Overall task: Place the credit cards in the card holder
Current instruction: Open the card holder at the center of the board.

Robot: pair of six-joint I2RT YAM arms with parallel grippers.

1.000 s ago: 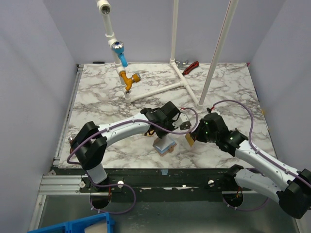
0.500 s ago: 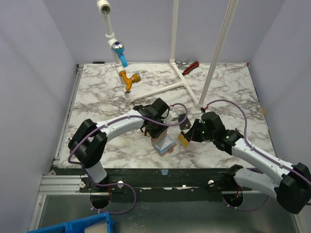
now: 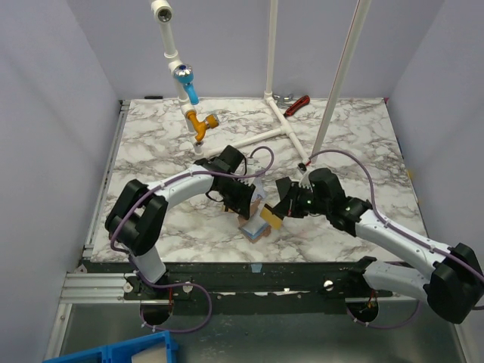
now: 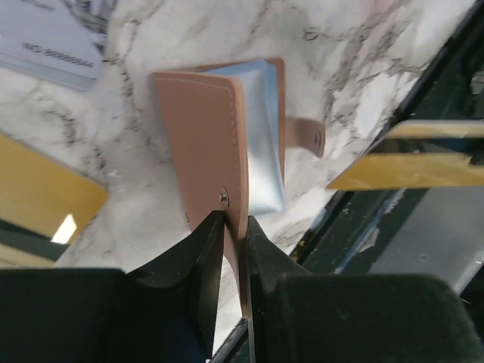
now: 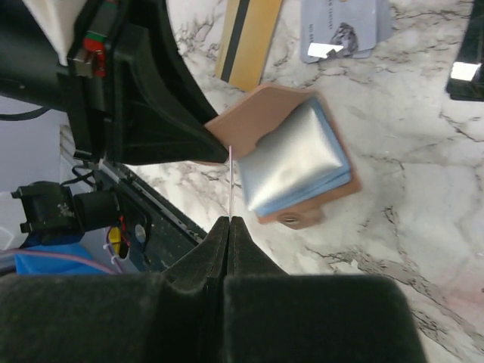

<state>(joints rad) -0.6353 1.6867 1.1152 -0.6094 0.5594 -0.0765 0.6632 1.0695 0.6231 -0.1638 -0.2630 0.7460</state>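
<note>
Between right jaws, card [image 5: 229,181] edge-on, face hidden

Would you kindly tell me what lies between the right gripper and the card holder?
In the right wrist view, only the card pinched by the right gripper, edge-on, a thin line reaching toward the card holder.

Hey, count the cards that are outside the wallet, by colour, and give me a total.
Gold: 2, the striped gold card lying flat and the gold card pinched in the right gripper.
Silvery-grey: 2, the overlapping silvery-grey cards.
Black: 1, the black card, cut off at the picture's edge.
Total: 5.
</note>
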